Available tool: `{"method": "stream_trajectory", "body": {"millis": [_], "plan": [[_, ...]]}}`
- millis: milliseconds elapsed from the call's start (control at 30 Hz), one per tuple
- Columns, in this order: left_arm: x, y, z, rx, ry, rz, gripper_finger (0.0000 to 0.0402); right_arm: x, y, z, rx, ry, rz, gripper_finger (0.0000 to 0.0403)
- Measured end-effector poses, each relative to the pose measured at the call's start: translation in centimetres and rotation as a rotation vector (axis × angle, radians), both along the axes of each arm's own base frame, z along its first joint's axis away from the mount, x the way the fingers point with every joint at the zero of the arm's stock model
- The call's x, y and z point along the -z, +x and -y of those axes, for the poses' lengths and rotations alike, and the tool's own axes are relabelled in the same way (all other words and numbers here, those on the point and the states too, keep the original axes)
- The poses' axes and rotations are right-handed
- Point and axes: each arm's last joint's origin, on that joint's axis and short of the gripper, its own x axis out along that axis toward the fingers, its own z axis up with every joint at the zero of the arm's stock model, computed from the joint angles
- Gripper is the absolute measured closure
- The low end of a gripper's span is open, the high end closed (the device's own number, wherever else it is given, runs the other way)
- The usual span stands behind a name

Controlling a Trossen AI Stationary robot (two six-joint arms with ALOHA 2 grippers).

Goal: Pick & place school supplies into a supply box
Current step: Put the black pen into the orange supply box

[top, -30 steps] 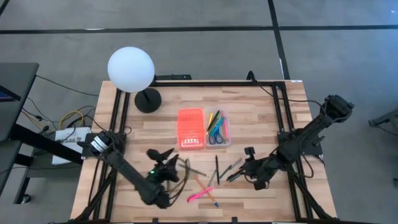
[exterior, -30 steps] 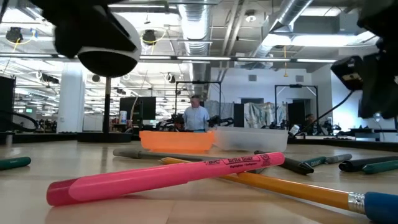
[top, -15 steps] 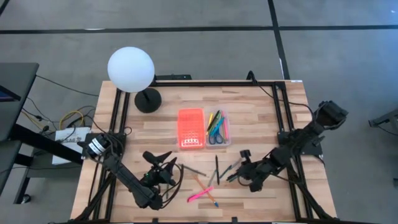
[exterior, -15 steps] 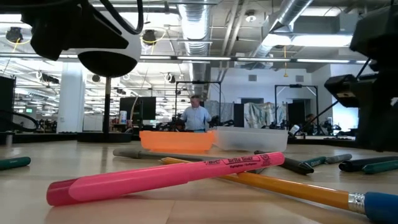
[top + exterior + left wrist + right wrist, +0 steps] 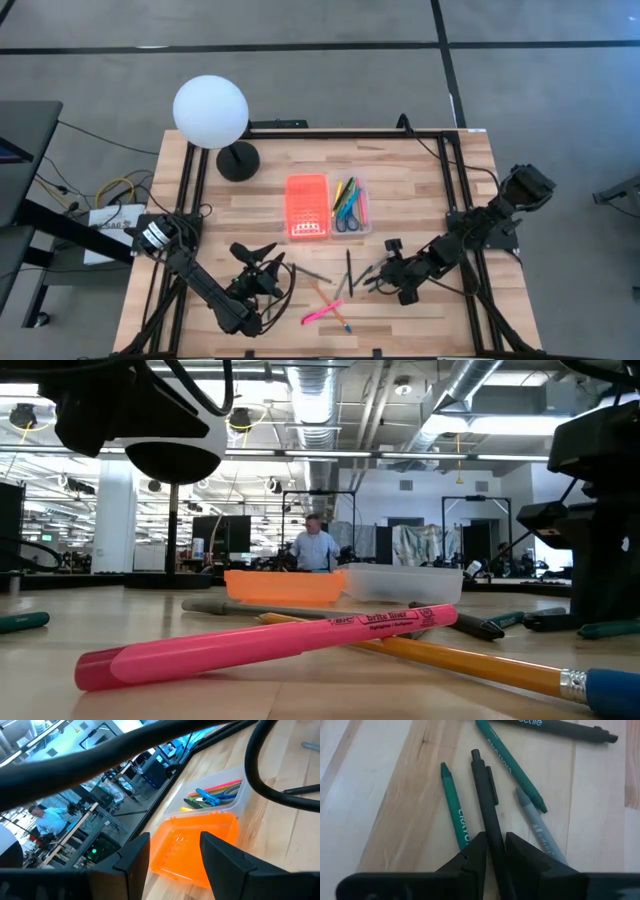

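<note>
We see a desk [image 5: 420, 190] of pale, matt wood planks with visible grain. Beside the smooth white globe lamp [image 5: 210, 111], the supply box [image 5: 220, 802] is clear plastic, its lid [image 5: 195, 842] translucent, glossy orange. The black pen [image 5: 487, 805] looks matt; the pink highlighter [image 5: 270, 643] has a smooth sheen.

Pink highlighter [image 5: 265, 644], translucent orange lid [image 5: 307, 207]

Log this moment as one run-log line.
right tool: closing on black pen | left tool: open, idle | box: partly filled
</note>
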Motion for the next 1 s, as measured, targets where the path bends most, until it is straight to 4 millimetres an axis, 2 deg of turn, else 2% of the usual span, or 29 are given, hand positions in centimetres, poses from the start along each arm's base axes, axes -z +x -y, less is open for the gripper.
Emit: {"method": "stream_trajectory", "body": {"millis": [167, 367, 567, 1000], "plan": [[0.0, 0.2, -0.2, -0.009, 0.001, 0.0, 0.0233, 0.1, -0.1, 0.2, 0.036, 0.006, -0.021, 0.035], [0.0, 0.5, -0.6, -0.028, -0.001, -0.001, 0.0233, 0.1, -0.2, 0.4, 0.037, -0.007, -0.035, 0.0393], [0.1, 0.9, -1.1, -0.077, -0.029, -0.024, 0.0233, 0.2, -0.3, 0.4, 0.05, -0.023, -0.032, 0.0384], [0.2, 1.2, -1.6, -0.118, -0.049, -0.039, 0.0233, -0.1, 0.0, 0.1, 0.015, -0.054, -0.013, 0.0398]]}}
